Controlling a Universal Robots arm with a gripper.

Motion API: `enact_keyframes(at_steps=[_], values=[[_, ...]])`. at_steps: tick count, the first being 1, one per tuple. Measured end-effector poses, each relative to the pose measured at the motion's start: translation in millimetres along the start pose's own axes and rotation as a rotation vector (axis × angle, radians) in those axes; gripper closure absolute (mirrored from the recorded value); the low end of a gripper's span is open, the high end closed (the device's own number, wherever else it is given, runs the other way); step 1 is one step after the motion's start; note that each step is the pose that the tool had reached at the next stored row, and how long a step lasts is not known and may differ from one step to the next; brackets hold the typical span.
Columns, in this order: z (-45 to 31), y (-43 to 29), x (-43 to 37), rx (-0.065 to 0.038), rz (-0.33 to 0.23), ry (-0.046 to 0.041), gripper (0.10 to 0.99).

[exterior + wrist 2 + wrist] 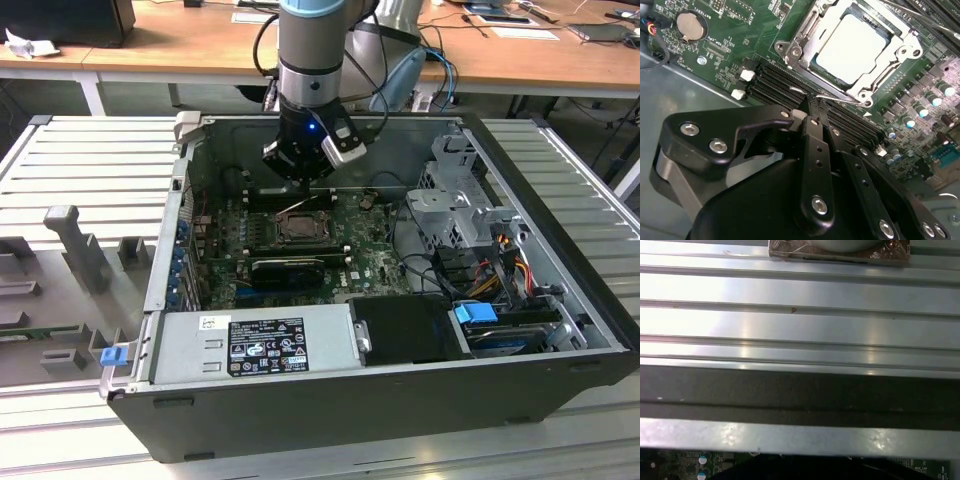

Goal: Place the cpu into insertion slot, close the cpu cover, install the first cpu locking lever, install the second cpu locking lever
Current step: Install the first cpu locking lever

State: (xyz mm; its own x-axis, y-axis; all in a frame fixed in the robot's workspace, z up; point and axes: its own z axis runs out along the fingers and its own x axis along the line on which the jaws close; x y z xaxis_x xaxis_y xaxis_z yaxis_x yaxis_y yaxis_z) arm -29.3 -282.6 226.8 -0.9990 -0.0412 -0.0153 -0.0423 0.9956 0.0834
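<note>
We see the gripper [300, 178] hanging inside the open pc case [560, 300], upper centre of the exterior view, just behind the cpu socket on the motherboard [375, 262]. In the second wrist view the gripper [812, 102] fills the lower half of the frame; its fingers [815, 135] look pressed together w/ nothing between them, tips down at a thin wire lever [805, 91] by the socket's near edge. We can't tell whether they touch it.

The cpu [852, 47] sits in the socket, upper right of that frame, grey top up. The cpu cover [805, 37] lies down around it, framing the chip.

Ram slots [775, 82] run between socket and gripper. A coin battery [690, 26] sits upper left. Exterior view: psu [255, 345] lower centre, blue clip [113, 355] lower left, ribbed metal table [80, 170] around the case.
</note>
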Motion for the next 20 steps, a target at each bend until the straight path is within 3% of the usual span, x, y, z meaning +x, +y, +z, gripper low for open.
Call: enact_keyframes(at_steps=[20], values=[[14.4, -1.8, -6.0, 0.0, 0.0, -0.0006, 0.98]])
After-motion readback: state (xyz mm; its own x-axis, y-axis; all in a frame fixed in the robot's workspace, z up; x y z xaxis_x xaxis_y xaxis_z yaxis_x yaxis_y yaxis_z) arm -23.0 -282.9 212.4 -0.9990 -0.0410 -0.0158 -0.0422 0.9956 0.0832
